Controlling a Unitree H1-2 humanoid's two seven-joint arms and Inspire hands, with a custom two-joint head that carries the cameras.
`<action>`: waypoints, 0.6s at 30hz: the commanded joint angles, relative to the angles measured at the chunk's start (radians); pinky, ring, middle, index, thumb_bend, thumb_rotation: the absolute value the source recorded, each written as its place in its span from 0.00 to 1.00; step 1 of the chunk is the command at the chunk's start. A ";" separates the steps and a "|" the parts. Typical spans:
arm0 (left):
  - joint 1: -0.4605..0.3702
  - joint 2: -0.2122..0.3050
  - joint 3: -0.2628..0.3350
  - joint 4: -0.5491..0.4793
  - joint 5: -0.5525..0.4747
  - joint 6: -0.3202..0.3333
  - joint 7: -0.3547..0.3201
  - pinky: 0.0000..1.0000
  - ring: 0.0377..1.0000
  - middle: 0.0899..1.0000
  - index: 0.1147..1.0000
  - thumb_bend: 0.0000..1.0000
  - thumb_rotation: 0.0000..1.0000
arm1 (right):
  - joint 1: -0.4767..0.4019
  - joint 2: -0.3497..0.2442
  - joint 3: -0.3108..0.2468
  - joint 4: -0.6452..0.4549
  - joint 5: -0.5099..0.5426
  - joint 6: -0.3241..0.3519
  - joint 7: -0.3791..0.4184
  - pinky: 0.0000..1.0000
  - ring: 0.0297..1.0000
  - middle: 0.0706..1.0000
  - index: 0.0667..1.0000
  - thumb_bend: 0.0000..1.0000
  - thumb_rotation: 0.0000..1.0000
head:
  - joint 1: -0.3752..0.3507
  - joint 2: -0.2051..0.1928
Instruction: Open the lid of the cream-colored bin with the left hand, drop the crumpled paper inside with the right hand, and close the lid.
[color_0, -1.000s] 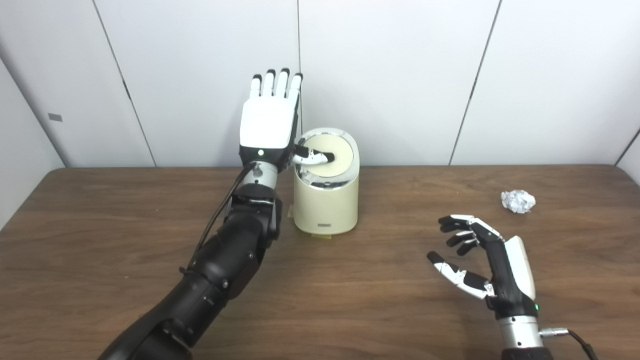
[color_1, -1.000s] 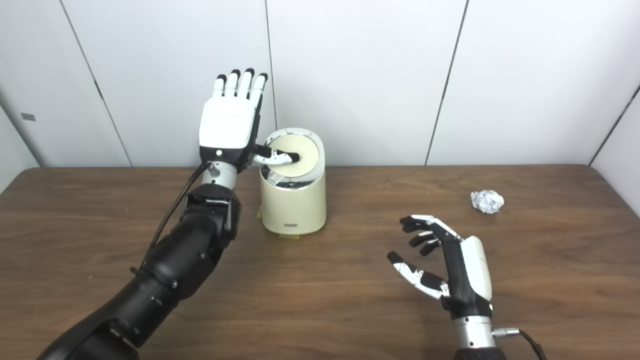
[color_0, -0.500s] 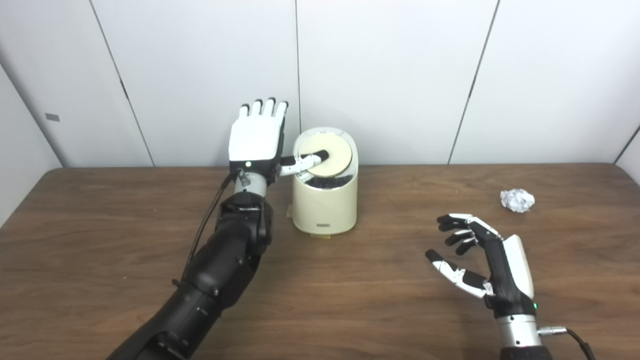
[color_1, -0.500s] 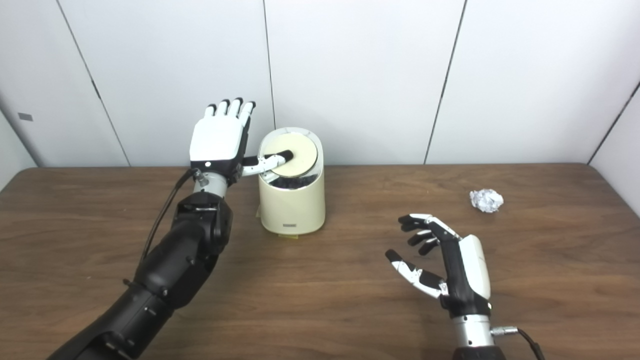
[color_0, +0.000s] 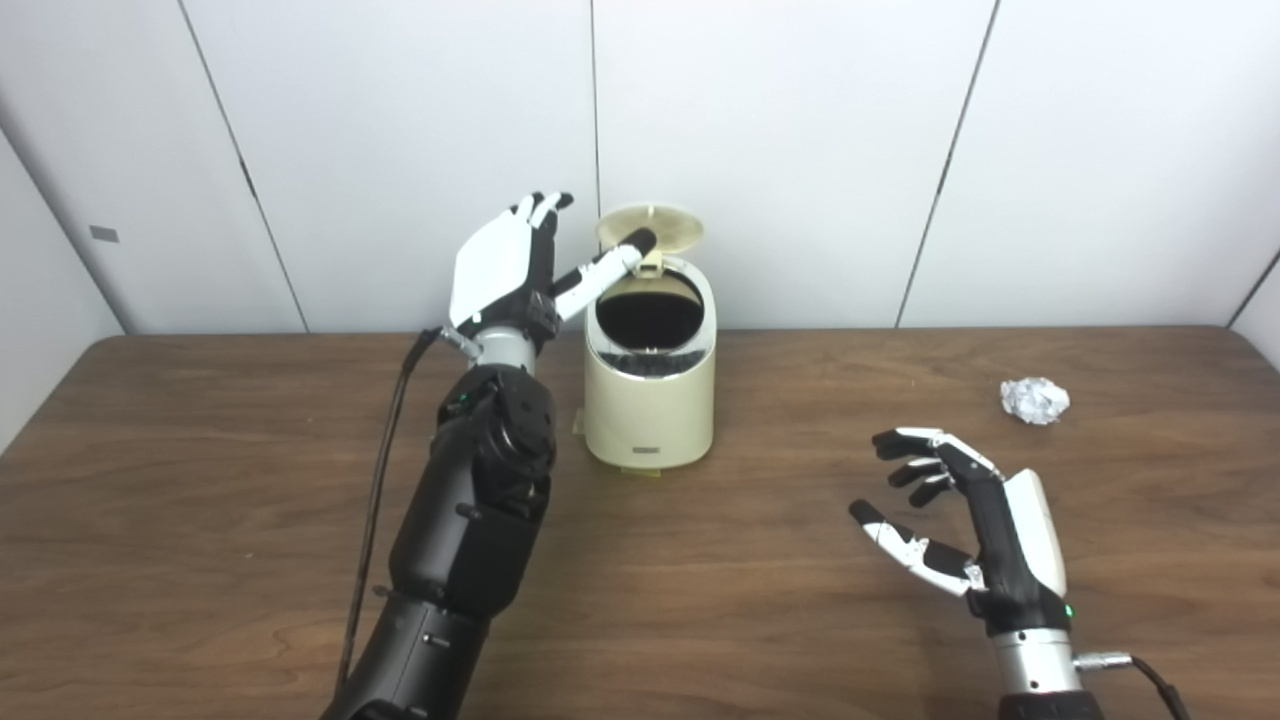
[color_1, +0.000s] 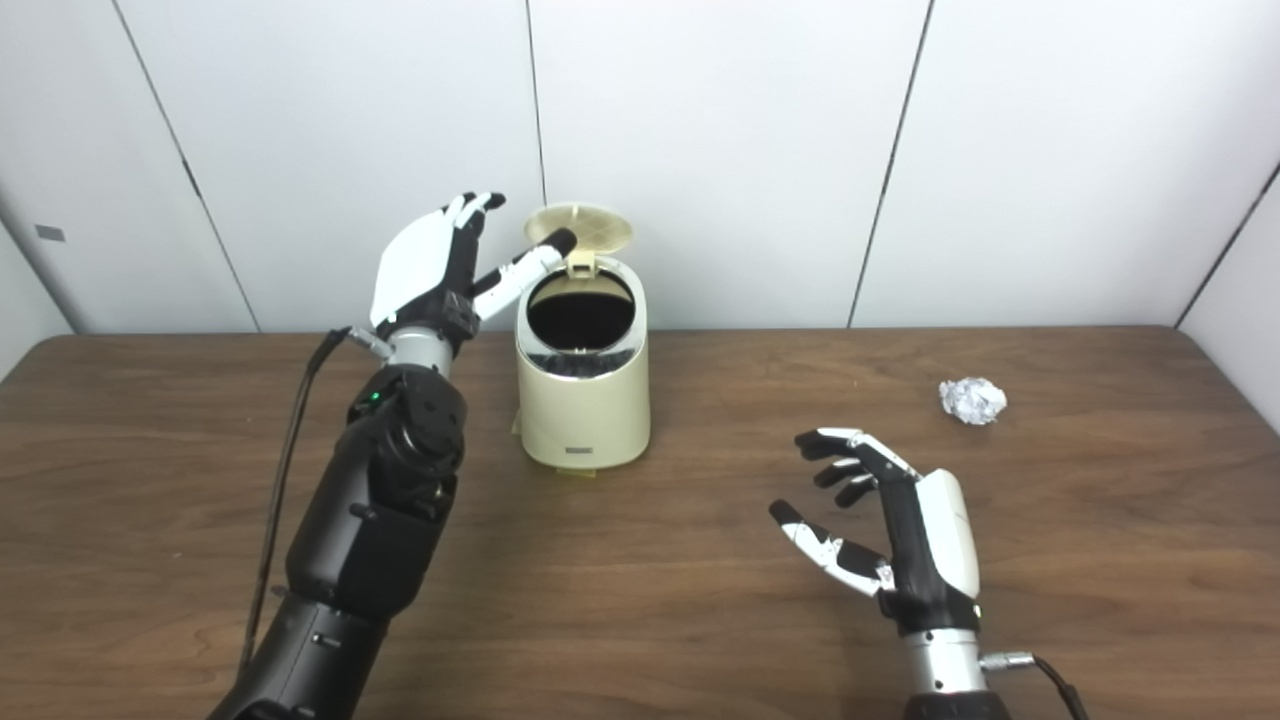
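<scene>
On a wooden table (color_0: 700, 560), the left hand (color_0: 505, 268), fingers spread, props the bin (color_0: 650, 400) lid (color_0: 650, 225) up so the empty, spread right hand (color_0: 975, 530) can fetch the paper ball (color_0: 1035, 400).

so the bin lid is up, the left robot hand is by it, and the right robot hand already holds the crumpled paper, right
Not quite. The right robot hand is open and holds nothing; the crumpled paper lies on the table beyond it, as the left eye view shows. The rest stands: the lid of the bin is up, with the left robot hand by it.
</scene>
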 joint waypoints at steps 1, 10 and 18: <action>-0.012 -0.006 0.019 -0.085 -0.054 -0.014 0.016 1.00 1.00 1.00 0.99 0.80 1.00 | 0.006 0.014 0.008 0.051 -0.005 -0.029 -0.021 0.40 0.52 0.60 0.62 0.33 0.23 | -0.001 0.000; 0.123 -0.019 0.080 -0.225 -0.330 -0.204 0.083 0.72 0.79 0.80 0.79 0.40 1.00 | -0.007 0.000 -0.012 0.011 -0.017 0.002 -0.018 0.47 0.59 0.64 0.66 0.36 0.20 | -0.011 -0.001; 0.276 -0.021 0.146 -0.294 -0.639 -0.386 0.065 0.73 0.76 0.75 0.74 0.43 1.00 | -0.068 -0.075 -0.035 -0.123 -0.038 0.126 0.112 0.56 0.70 0.77 0.75 0.65 0.20 | -0.016 -0.003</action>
